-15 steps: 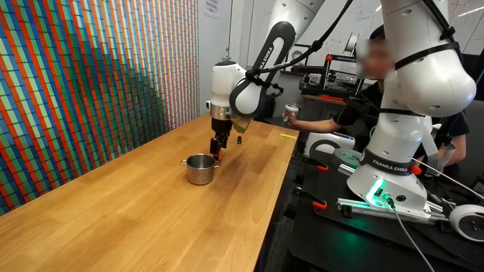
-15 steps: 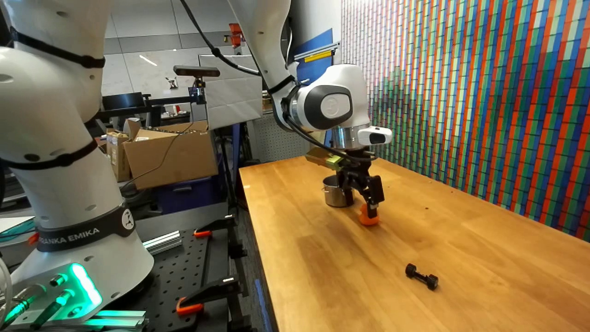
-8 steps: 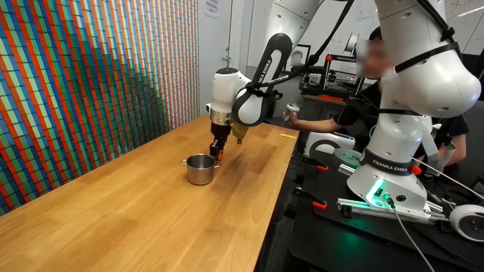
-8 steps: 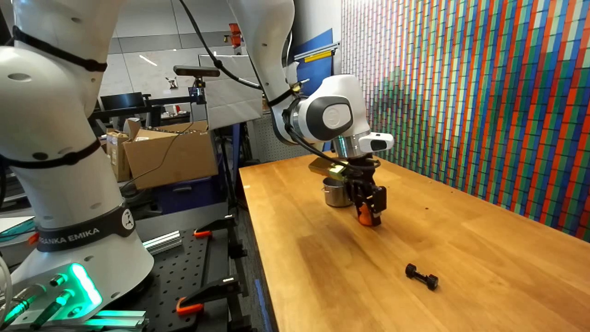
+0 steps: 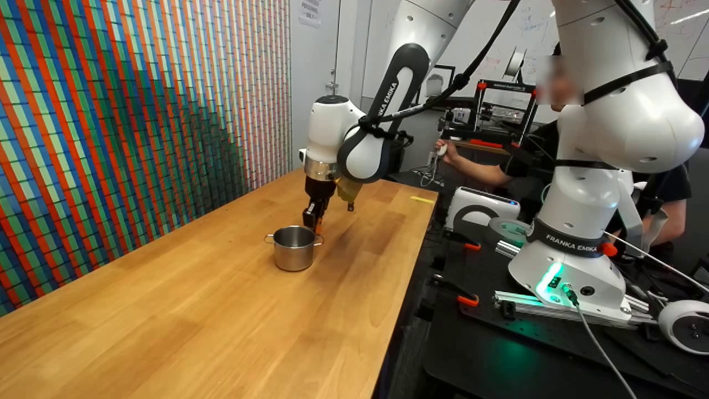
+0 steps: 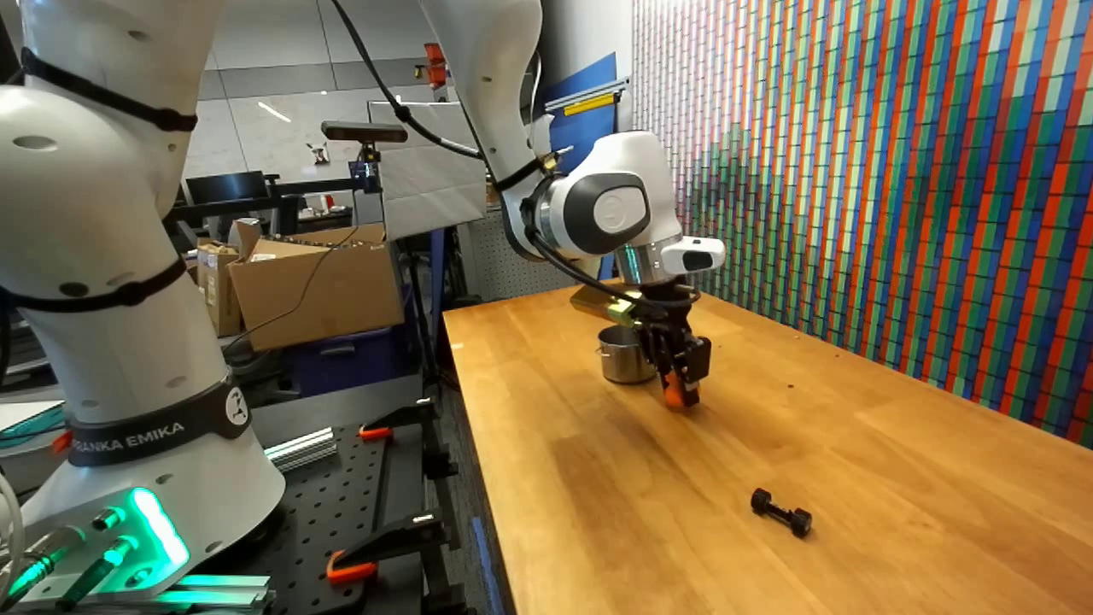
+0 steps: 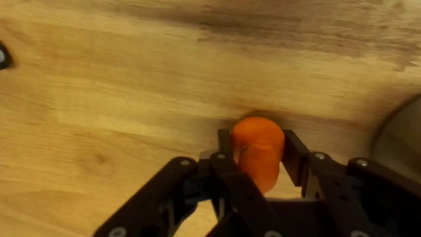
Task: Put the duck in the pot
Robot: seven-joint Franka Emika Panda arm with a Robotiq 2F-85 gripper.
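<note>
In an exterior view, the pot [image 6: 622, 363] stands upright at left on your table [image 6: 564, 512]; just right of it, your gripper [image 6: 681, 393] points down, pinching the duck [image 7: 260, 138] between its two fingers, outside the pot; farther right, well apart and nearer the camera, a dumbbell [image 6: 781, 513] lies flat.

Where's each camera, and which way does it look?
Wrist view: above the orange toy duck, facing down; black pincer shows, gripping it.
Exterior view: nearer the round silver metal pot, facing along the brown wooden table; white jointed arm, white base, pincer show.
Exterior view: nearer the black dumbbell, facing back; arm, base, pincer show.
Shared in both exterior views: pot, table.
</note>
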